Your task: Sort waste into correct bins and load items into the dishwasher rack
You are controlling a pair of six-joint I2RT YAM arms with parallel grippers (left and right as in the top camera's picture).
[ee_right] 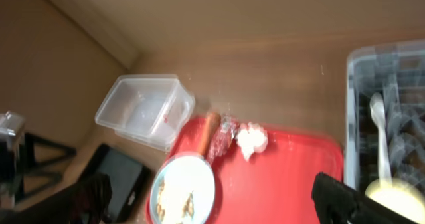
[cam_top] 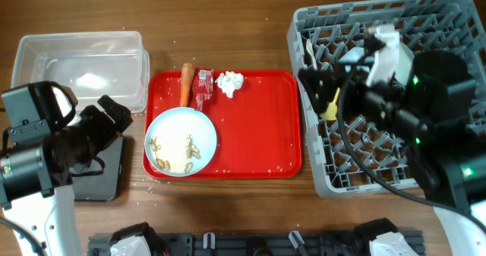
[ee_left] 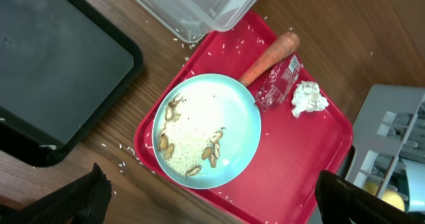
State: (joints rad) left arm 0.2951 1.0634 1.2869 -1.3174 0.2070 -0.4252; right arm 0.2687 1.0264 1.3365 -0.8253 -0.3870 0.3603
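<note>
Plate [ee_left: 234, 114] w/ crumbs [ee_left: 178, 144]: stiff, slick, prob. light; pinch rim, keep level or crumbs spill; L gripper [ee_left: 212, 183], R gripper [ee_right: 211, 185] both spread, empty.

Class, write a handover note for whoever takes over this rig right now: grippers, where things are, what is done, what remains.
Left gripper open, empty, beside the red tray.
Right gripper open, empty, over the rack.
Done: yellow cup and spoon in the rack.
Left: carrot, wrapper, tissue on the red tray, crumbs on the plate; tub and black tray show no waste. Then rack the plate.
Bowls partly visible in the rack.
</note>
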